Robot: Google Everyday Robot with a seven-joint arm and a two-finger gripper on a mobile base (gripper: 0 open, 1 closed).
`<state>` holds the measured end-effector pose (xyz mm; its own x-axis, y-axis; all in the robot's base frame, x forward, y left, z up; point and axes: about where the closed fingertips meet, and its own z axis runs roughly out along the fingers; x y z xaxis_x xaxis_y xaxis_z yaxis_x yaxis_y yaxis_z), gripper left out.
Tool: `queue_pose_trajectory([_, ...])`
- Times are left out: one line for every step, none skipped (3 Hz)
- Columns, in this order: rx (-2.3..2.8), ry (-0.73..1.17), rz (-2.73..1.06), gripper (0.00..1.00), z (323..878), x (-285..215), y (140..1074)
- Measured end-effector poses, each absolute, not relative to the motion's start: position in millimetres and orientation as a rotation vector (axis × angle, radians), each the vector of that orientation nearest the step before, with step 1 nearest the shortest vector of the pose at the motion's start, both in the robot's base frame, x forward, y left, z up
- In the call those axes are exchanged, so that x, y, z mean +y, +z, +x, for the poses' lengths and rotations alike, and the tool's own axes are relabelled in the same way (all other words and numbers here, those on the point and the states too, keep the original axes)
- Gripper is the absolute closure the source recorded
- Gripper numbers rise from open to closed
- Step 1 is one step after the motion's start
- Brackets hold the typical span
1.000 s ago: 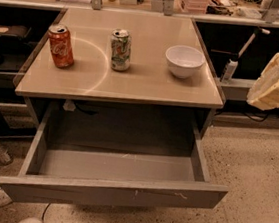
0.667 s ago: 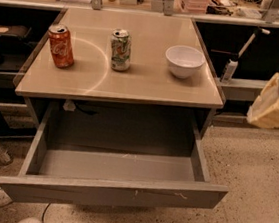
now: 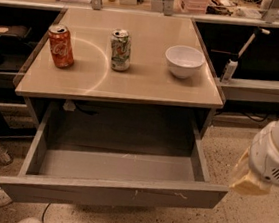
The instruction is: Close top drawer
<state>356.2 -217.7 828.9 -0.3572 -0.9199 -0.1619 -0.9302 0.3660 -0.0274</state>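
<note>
The top drawer (image 3: 95, 191) stands wide open in the lower half of the frame, under the table top (image 3: 132, 85). Its flat grey front, with small white chips right of centre, is the part nearest to the bottom edge, and the deep grey box shows nothing inside. The gripper (image 3: 249, 177) hangs at the right edge of the frame, just beside the right end of the drawer front and apart from it; it looks like a pale yellowish piece under the white arm housing, and I cannot tell if it is spread or pressed together. The step in hand, as I judge it, is to bring the gripper to the front face and push. To do it well, the contact should be on the flat front near its centre, not at the right corner, because a push at one end may turn the wide drawer on its rails and jam it. The push should go straight toward the back of the cabinet, slowly, until the front is level with the frame. On the table top stand a red can (image 3: 61, 46) at the left, a green can (image 3: 120, 50) in the middle and a white bowl (image 3: 184, 61) at the right; a hard stop could shake them, so the end of the push should be soft.
</note>
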Motion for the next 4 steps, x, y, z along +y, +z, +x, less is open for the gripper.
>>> queue_pose_trajectory([2.525,0.247,-1.706,1.0,336.3,-205.1,776.7])
queue_pose_trajectory([2.534,0.256,-1.711,1.0,332.8,-205.4,772.1])
queue_pose_trajectory([2.541,0.3,-1.713,1.0,324.2,-200.1,755.0])
queue_pose_trajectory([2.566,0.396,-1.675,1.0,317.1,-186.1,714.2])
